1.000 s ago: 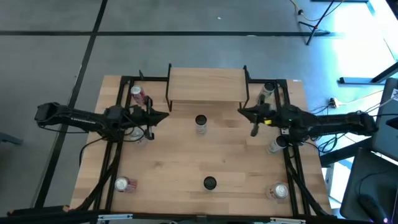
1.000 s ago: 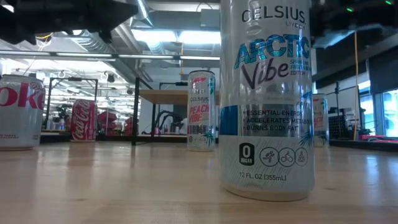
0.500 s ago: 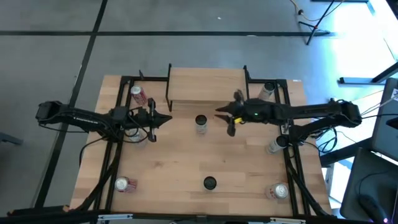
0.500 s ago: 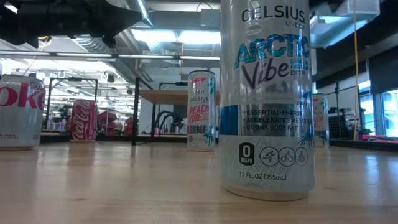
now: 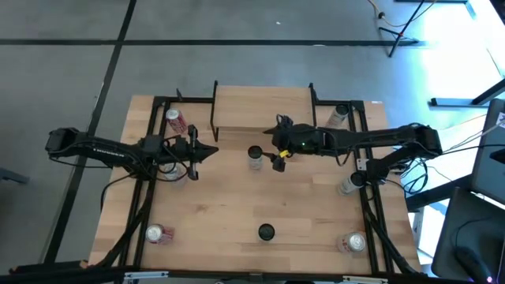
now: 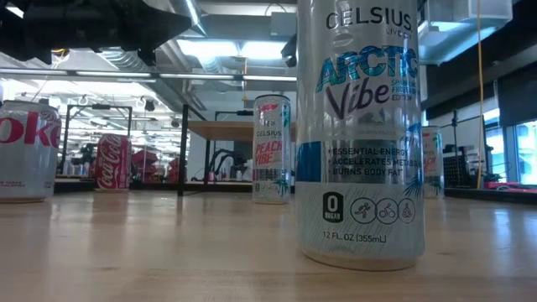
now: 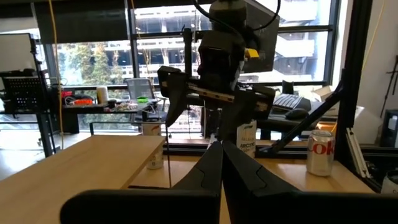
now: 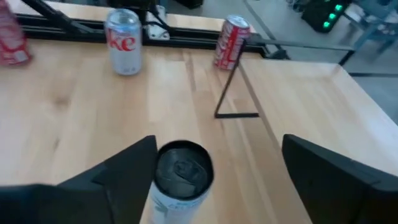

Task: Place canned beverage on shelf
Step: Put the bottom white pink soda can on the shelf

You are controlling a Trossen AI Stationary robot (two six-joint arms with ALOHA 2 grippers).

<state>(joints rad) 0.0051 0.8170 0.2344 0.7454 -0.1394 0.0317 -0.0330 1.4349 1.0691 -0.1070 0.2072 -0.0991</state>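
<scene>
Your right gripper (image 5: 276,157) hovers just beside the can (image 5: 255,156) in front of the shelf (image 5: 261,107), fingers (image 8: 323,171) spread wide to straddle it. Left gripper (image 5: 207,150) waits left of the can, fingers together.

grey floor (image 5: 237,24) with dark seams; large windows (image 7: 155,56), perhaps desks beyond.

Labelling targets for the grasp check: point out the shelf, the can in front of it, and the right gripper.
shelf (image 5: 260,106), high view, middle of its bare plank top
can (image 5: 255,155), high view, its top
right gripper (image 8: 217,168), right wrist view, midway between the open fingertips
</scene>
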